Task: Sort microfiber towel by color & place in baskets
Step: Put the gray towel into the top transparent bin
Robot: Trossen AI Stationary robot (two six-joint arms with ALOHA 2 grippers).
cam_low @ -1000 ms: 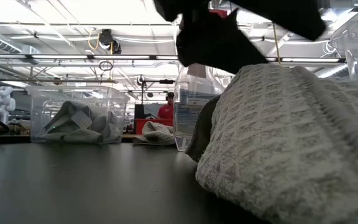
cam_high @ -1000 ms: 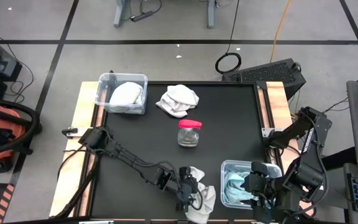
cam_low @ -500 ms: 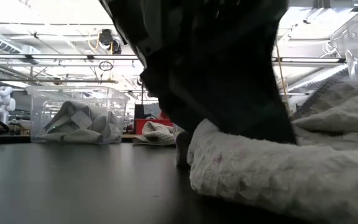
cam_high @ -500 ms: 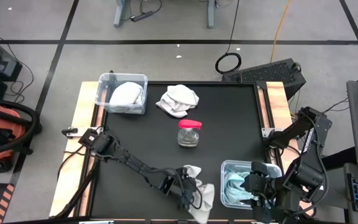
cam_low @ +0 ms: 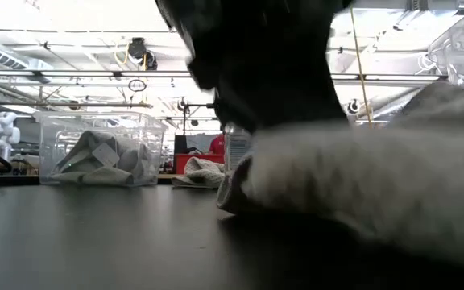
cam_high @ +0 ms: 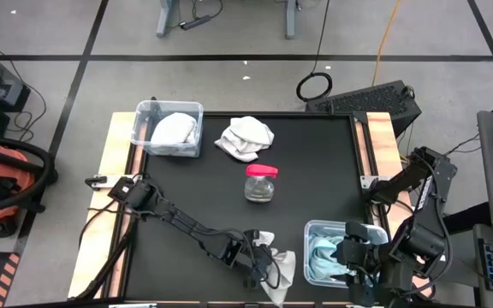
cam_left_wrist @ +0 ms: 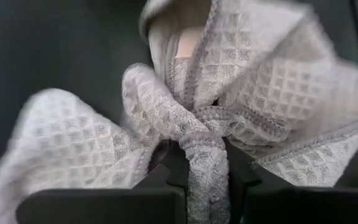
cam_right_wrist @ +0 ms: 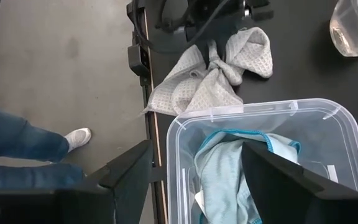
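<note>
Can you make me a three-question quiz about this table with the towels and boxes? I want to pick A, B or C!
1. Where is the jar with the pink lid?
A. Inside a box
B. Standing on the black table, near the middle
C. On the floor

2. What colour is the towel in the box by the right arm?
A. Light blue
B. Red
C. Black

3. What is the left gripper doing?
A. Hanging wide open above the jar
B. Resting inside a box
C. Pinching a white towel between its fingers

Answers:
1 B: from above, the jar stands alone on the table between the two boxes.
2 A: the right wrist view shows a light blue towel inside that clear box.
3 C: the left wrist view shows a twisted fold of the white towel between the two dark fingers.
</note>
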